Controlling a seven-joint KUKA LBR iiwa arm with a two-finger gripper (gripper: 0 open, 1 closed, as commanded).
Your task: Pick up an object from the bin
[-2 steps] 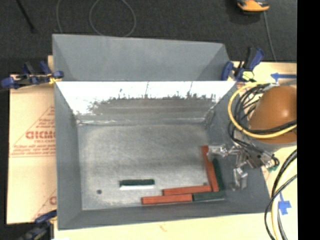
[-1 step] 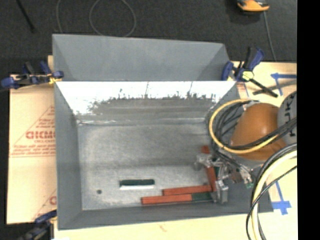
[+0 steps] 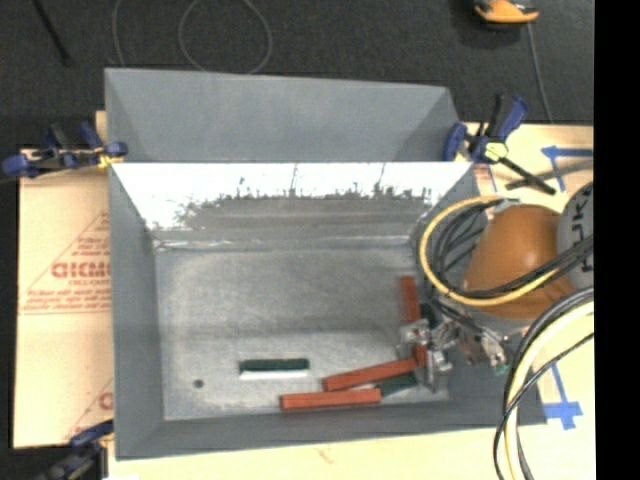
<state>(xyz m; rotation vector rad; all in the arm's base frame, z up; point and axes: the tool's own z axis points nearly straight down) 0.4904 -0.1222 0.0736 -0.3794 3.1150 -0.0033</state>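
Observation:
My gripper (image 3: 428, 353) is low in the bin's right front corner, under the orange wrist cover. Its fingertips sit at the right end of a reddish-brown stick (image 3: 368, 375) that lies slanted on the floor, partly over something dark green. A second reddish-brown stick (image 3: 331, 400) lies flat just in front of it. A third reddish-brown piece (image 3: 408, 296) stands against the right wall just behind the gripper. The metal parts crowd together, so the gap between the tips is hidden.
A dark green bar (image 3: 274, 367) lies flat near the front middle of the bin floor. A small dark speck (image 3: 198, 384) sits at the front left. The arm's cables loop over the bin's right wall.

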